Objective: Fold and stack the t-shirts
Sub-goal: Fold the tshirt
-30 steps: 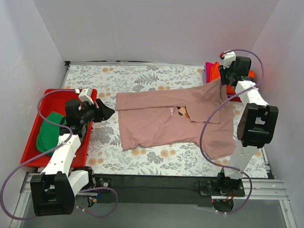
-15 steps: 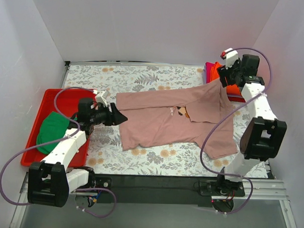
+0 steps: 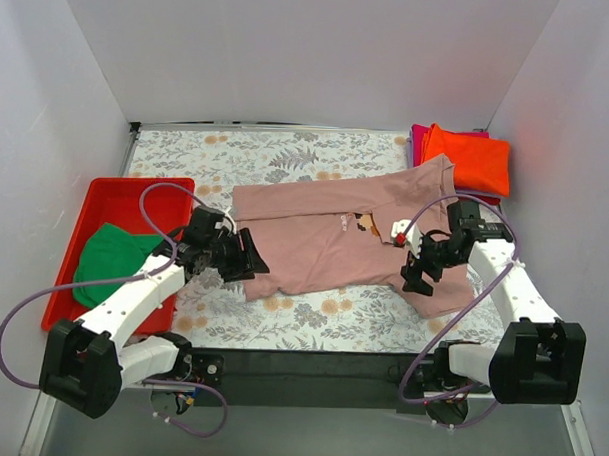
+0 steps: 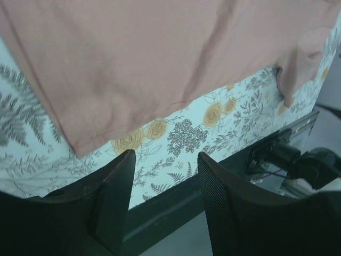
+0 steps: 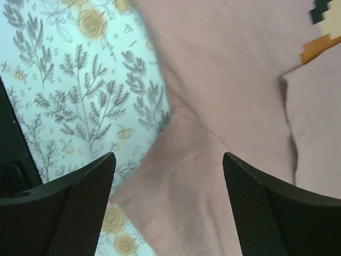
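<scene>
Four soft cloth tees are in view. The dusty-pink t-shirt point(image 3: 324, 244) lies spread and creased on the flower-printed table point(image 3: 287, 152), one flap folded over beside its small pixel print. The green t-shirt point(image 3: 108, 261) sits bunched in the red plastic tray point(image 3: 135, 197). The folded orange t-shirt point(image 3: 469, 162) tops the magenta t-shirt point(image 3: 418, 142) at the far right corner. The left hand point(image 3: 251, 262), partly open, and the right hand point(image 3: 416, 280), spread wide, are both empty above the pink shirt's lower corners.

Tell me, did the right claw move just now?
Yes. The right claw swung away from the folded orange shirt, toward the near side, over the pink shirt.
</scene>
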### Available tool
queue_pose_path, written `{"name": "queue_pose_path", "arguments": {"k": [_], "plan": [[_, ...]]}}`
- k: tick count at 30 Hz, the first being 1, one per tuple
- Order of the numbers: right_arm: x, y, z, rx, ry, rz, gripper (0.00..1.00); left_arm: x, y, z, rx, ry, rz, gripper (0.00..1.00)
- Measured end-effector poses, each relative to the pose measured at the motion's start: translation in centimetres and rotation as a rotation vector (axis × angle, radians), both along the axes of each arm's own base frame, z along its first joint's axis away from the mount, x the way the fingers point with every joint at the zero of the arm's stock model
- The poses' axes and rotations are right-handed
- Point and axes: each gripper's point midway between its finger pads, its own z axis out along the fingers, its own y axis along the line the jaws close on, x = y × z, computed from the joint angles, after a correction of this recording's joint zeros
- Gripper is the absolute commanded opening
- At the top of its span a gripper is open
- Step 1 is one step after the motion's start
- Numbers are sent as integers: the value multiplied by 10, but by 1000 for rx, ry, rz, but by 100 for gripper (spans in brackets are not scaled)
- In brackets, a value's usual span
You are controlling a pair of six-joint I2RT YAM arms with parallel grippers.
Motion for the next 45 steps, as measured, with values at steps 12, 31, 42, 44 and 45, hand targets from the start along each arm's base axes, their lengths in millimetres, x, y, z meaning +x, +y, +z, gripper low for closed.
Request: {"name": "queue_pose_path", "arguments": {"k": [12, 31, 42, 44, 45], "plan": [[-14, -9, -2, -49, -13, 3, 87, -32, 24, -53, 116, 268, 371, 45], [-14, -12, -5, -63, -2, -6, 87, -33, 32, -85, 243, 335, 457, 28], [-14, -21, -8, -118, -11, 3, 86, -30, 40, -90, 288, 308, 464, 0], [-15, -25, -9, -144, -7, 17, 85, -30, 40, -90, 290, 302, 456, 0], [-16, -28, -10, -159, 2, 27, 84, -30, 40, -89, 290, 299, 454, 0]]}}
